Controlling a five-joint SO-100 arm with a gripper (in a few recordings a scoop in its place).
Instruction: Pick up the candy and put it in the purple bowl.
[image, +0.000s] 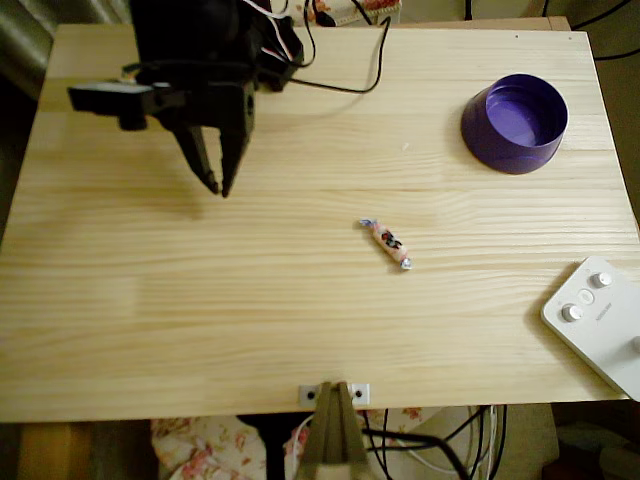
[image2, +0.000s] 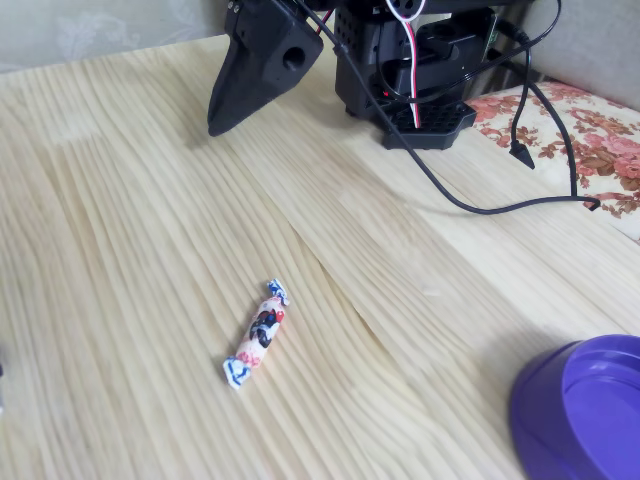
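The small wrapped candy, pale pink-orange with dark markings and twisted bluish-white ends, lies flat on the pale wooden worktop, roughly at its middle in the overhead view, set at a slant. Nothing touches it. I see the same sweet in the fixed view, alone on bare boards.

The round, glossy deep-purple plastic bowl sits toward the upper right of the overhead view, well apart from the candy, and I can see nothing inside it. Its rim also shows at the lower right corner of the fixed view.

My black two-finger pincer hangs toward the upper left of the overhead view, well apart from the candy, tips pointing down, with a narrow gap between the fingers and nothing held.

A white device with round knobs rests at the right edge.

As I judge it, nothing is done yet: the reach, the grasp, the carry and the drop all remain.
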